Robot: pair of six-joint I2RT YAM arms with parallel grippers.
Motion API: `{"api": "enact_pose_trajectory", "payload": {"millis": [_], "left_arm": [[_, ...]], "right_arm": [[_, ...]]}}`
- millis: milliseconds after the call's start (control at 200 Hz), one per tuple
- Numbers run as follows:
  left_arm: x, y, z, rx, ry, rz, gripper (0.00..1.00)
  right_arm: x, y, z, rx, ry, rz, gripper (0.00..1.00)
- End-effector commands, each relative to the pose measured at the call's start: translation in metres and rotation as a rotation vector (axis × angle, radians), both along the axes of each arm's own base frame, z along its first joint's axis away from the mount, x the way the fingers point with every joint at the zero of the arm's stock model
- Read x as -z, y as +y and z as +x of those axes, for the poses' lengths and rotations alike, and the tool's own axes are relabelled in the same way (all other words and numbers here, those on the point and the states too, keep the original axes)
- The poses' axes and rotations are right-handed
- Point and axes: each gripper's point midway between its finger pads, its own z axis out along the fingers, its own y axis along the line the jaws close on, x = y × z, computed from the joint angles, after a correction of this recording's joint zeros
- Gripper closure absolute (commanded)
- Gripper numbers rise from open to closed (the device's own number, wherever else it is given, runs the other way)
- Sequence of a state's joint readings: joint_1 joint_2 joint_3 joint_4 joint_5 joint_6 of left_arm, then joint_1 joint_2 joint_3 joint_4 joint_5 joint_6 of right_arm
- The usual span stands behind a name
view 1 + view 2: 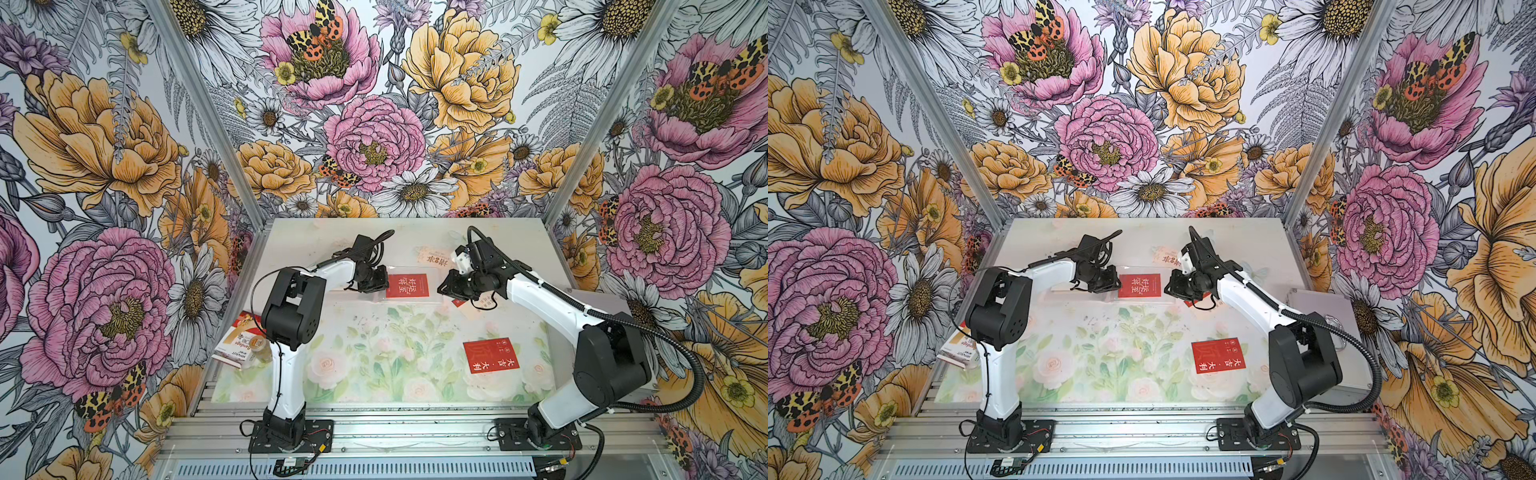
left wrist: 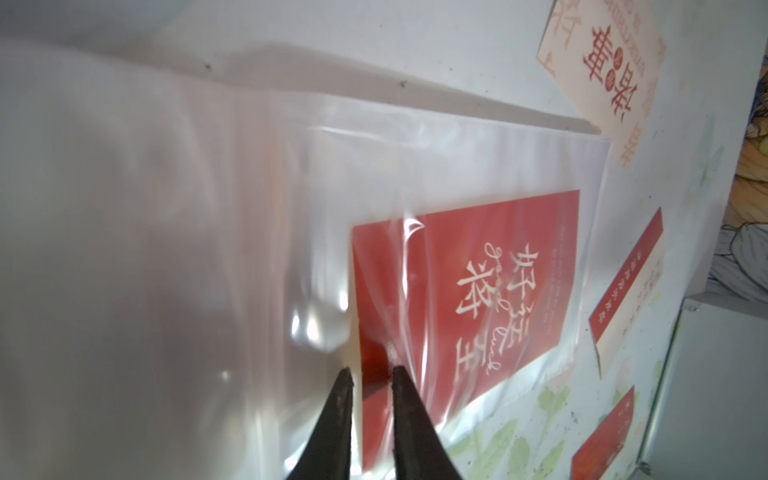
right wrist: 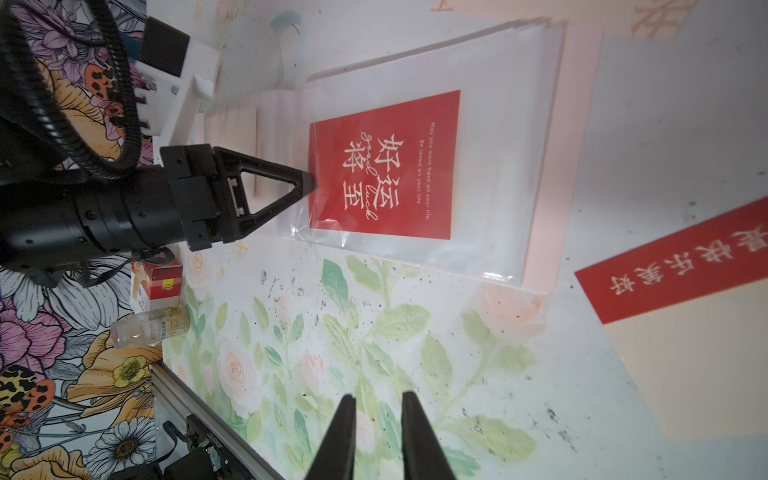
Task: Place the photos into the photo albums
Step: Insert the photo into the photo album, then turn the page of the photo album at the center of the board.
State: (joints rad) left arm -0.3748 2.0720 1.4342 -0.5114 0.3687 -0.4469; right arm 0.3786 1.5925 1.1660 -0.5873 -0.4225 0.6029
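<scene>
- Photo album: thin pale pink booklet with clear plastic sleeve pages. It lies open and flat at the far middle of the counter, between the two arms.
- Red rectangular card with white Chinese characters lies flat in the photo album's top clear sleeve; wrinkled film covers it.
- Left gripper: jaws narrow, small gap between the black tips.
  - The tips sit right at the edge of the sleeved red card.
  - Nothing is clearly pinched. Cannot tell whether the tips touch the film.
- Right gripper: jaws narrow, clear gap, empty. It hangs over the pale floral mat, just beside the album's other side.
- Second red card with gold and white print lies loose on the mat, near the right arm and well apart from the album.
- Cream card with red characters lies just beyond the album's far corner.
- Red-and-cream card lies beside the album, under the right wrist.
- Red-and-white cardboard box and small clear plastic bottle sit by the left arm at the counter edge.
- Silver metal case sits behind the right arm.
</scene>
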Motion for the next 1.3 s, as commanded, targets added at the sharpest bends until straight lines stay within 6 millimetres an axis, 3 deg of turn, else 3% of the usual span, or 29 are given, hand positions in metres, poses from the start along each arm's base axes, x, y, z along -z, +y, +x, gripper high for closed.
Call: {"api": "enact_pose_trajectory", "payload": {"millis": [0, 95, 290, 621, 921, 1296], "left_arm": [[-0.024, 0.001, 0.003, 0.015, -0.056, -0.026, 0.7], [-0.033, 0.001, 0.001, 0.023, -0.071, -0.035, 0.63], [-0.049, 0.005, -0.003, 0.018, -0.101, -0.04, 0.61], [-0.06, 0.02, 0.0, -0.025, -0.117, -0.043, 0.67], [-0.042, -0.006, 0.004, 0.024, -0.08, -0.058, 0.85], [-0.009, -0.005, 0.007, 0.025, -0.031, -0.02, 0.87]], "right_arm": [[0.02, -0.01, 0.011, 0.023, 0.006, -0.079, 0.78], [0.032, -0.014, 0.022, 0.045, 0.011, -0.127, 0.78], [0.047, -0.006, 0.049, 0.044, 0.006, -0.156, 0.78], [0.067, 0.005, 0.073, 0.034, 0.02, -0.168, 0.78], [0.082, 0.014, 0.079, 0.023, 0.047, -0.164, 0.78], [0.089, 0.015, 0.082, 0.021, 0.058, -0.167, 0.78]]}}
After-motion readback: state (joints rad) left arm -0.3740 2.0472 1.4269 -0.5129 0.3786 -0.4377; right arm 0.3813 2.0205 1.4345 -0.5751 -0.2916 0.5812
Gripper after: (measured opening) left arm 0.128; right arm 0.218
